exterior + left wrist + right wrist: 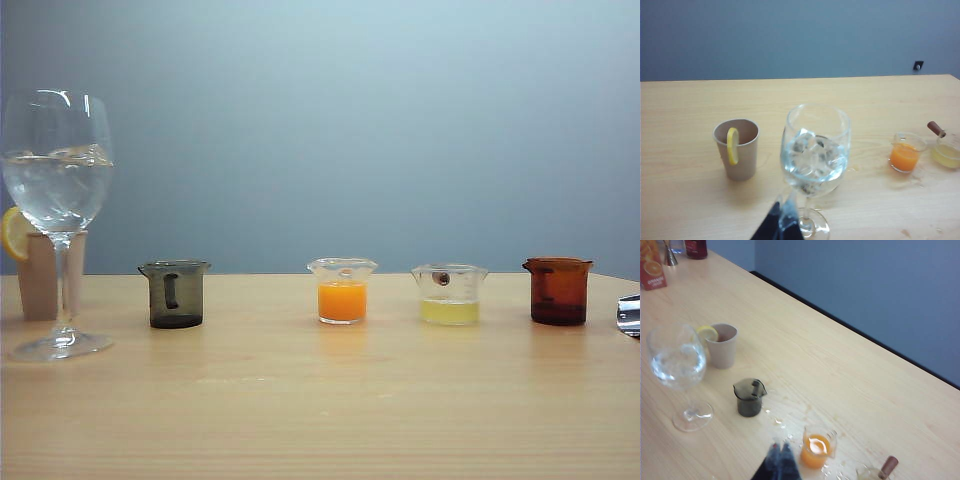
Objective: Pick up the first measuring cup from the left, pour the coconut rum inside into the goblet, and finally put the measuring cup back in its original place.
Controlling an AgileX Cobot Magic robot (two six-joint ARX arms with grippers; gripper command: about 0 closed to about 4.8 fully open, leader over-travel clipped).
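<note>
Measuring cup (175, 294) upright on a pale wooden counter (320, 400), first from the left in a row of four small cups, long axis vertical, pouring lip toward the left in the exterior view; smoky grey-green, translucent, beaker-shaped, dark marking on its side, darker band at the base; whether any coconut rum remains inside cannot be told. Goblet (58, 215) just to its left and slightly nearer the exterior camera, apart from it: tall clear stemmed glass, round bowl holding ice cubes and clear liquid, round foot flat on the counter. Behind the goblet, tan paper cup (40, 275) with lemon slice (14, 233) hung on its rim. To the right of the measuring cup, well spaced: clear cup of orange liquid (342, 291), clear cup of pale yellow liquid (449, 294), amber-brown cup (558, 291). Droplets and spill marks on the wood around the orange cup in the right wrist view. Left gripper (782, 222) low behind the goblet's foot, dark fingertips close together, holding nothing. Right gripper (780, 460) above the counter between measuring cup and orange cup, fingers pressed together, holding nothing. Nothing between either gripper and the measuring cup except the goblet on the left side.
</note>
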